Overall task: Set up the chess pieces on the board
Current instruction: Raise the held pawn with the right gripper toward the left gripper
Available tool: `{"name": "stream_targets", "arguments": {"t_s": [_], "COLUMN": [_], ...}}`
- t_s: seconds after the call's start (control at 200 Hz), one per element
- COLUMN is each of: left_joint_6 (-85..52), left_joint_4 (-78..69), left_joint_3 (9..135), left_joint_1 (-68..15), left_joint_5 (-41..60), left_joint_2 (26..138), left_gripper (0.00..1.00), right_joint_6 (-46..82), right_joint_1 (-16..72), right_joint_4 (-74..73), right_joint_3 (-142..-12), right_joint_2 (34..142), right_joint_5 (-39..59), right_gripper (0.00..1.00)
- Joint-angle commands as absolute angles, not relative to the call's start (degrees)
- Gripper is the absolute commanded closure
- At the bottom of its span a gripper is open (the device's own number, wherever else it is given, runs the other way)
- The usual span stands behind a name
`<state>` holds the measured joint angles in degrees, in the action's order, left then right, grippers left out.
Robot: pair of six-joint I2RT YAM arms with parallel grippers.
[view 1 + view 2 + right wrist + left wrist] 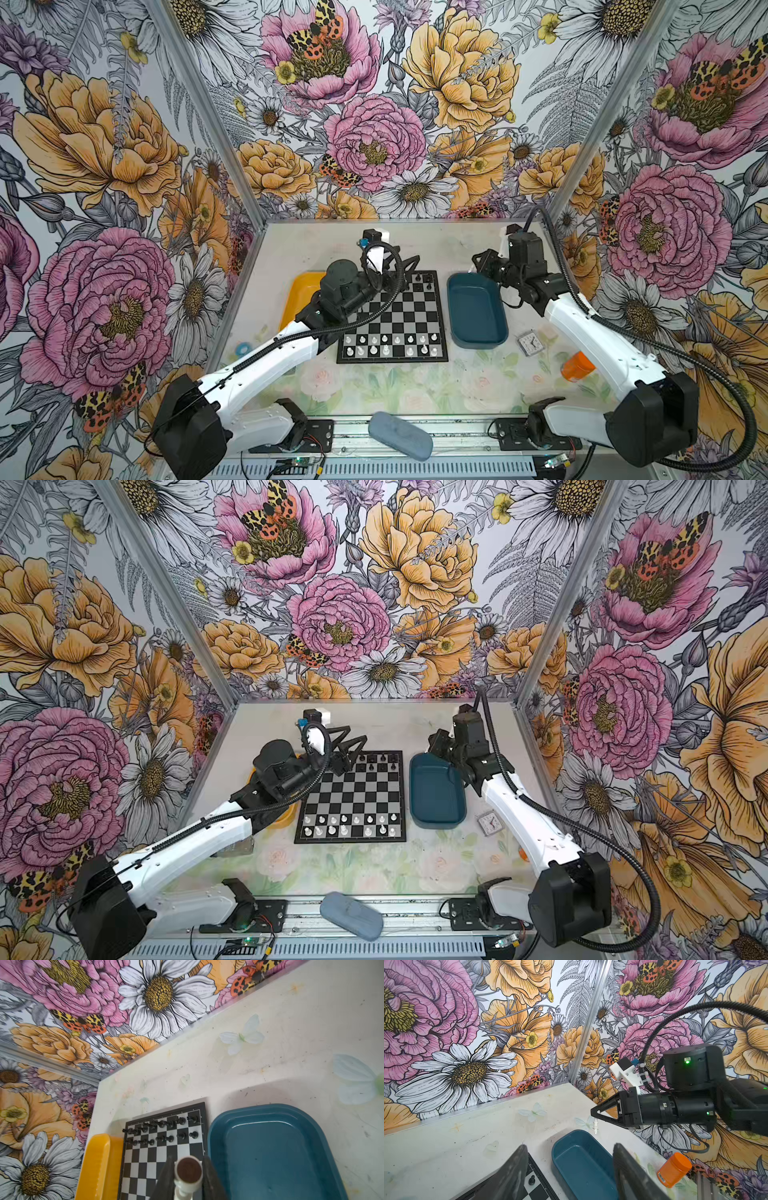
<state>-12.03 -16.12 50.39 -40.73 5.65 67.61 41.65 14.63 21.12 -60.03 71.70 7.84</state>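
aloft, right gripper clamps a white chess piece near the blue tray. left gripper hangs by the board, jaws apart, empty

No writing here is legible. Well apart from the right gripper, back toward its arm's base, the small clock shows a dial with numerals too tiny to read, and the label on the orange bottle is blurred.

Top views high overhead, whole scene, wrist views low, close, all sharing the board
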Motion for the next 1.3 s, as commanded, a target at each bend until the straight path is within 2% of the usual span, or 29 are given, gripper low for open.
{"name": "stream_targets", "arguments": {"t_s": [0.0,0.275,0.921,1.021,1.296], "left_joint_6": [-10.5,-9.5,-7.7,-5.4,-7.1], "left_joint_4": [-17.1,-17.1,-23.9,-28.1,-52.0], "left_joint_3": [52.1,52.5,52.8,52.0,47.3], "left_joint_1": [-41.5,-42.9,-45.4,-47.3,-49.4], "left_joint_5": [6.9,6.8,9.3,9.1,5.7], "left_joint_2": [67.7,68.0,71.2,72.6,79.6], "left_gripper": [0.34,0.33,0.34,0.36,0.45], "right_joint_6": [44.2,50.1,61.6,64.0,66.8], "right_joint_1": [14.2,14.2,14.2,14.3,14.3], "right_joint_4": [12.7,-6.9,-28.7,-31.5,-32.0], "right_joint_3": [-57.3,-48.0,-41.3,-41.0,-41.0], "right_joint_2": [68.8,63.5,62.4,62.6,58.7], "right_joint_5": [9.4,11.1,14.9,16.6,18.0], "right_gripper": [1.0,1.0,1.0,1.0,1.0]}}
